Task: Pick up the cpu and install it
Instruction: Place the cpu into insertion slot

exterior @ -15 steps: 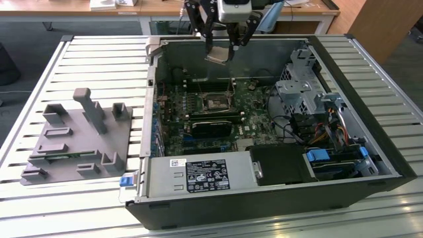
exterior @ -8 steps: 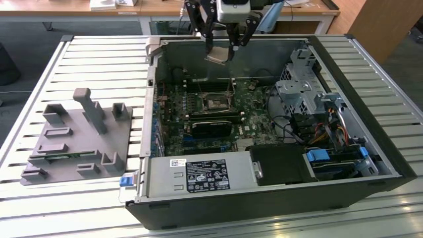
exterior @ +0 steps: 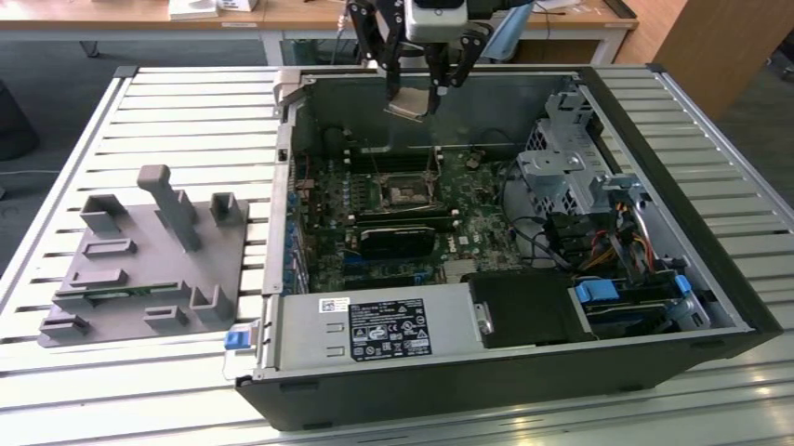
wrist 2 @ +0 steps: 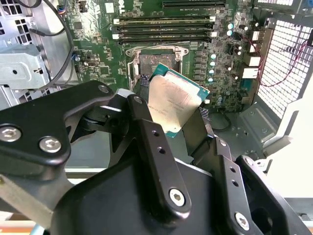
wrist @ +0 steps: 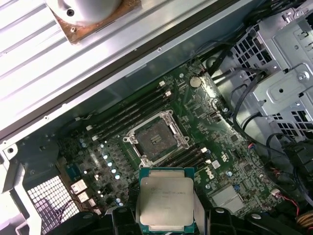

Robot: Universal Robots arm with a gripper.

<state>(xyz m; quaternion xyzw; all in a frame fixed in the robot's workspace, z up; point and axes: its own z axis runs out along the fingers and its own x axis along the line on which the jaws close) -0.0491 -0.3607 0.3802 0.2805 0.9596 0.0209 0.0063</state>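
Observation:
The cpu (wrist 2: 172, 103) is a flat square chip with a silvery metal top and a teal-green rim. It hangs tilted in the air, held between my two black fingers (wrist 2: 151, 142). My gripper (exterior: 419, 91) is shut on it, high above the open computer case near its far wall. Below it on the green motherboard lies the black square socket (wrist: 156, 138) with its metal frame, empty; it also appears in the exterior view (exterior: 407, 193). In the first wrist view the cpu (wrist: 165, 203) sits just short of the socket. The socket (wrist 2: 152, 61) lies beyond the chip in the second wrist view.
The black case (exterior: 496, 381) lies open on a slatted white table (exterior: 186, 111). Inside are memory slots (wrist 2: 164, 28), a grey drive cage (exterior: 564, 167), cables and a power supply (exterior: 372, 330). A grey fixture block (exterior: 143, 269) holding a green memory stick stands at the exterior view's left.

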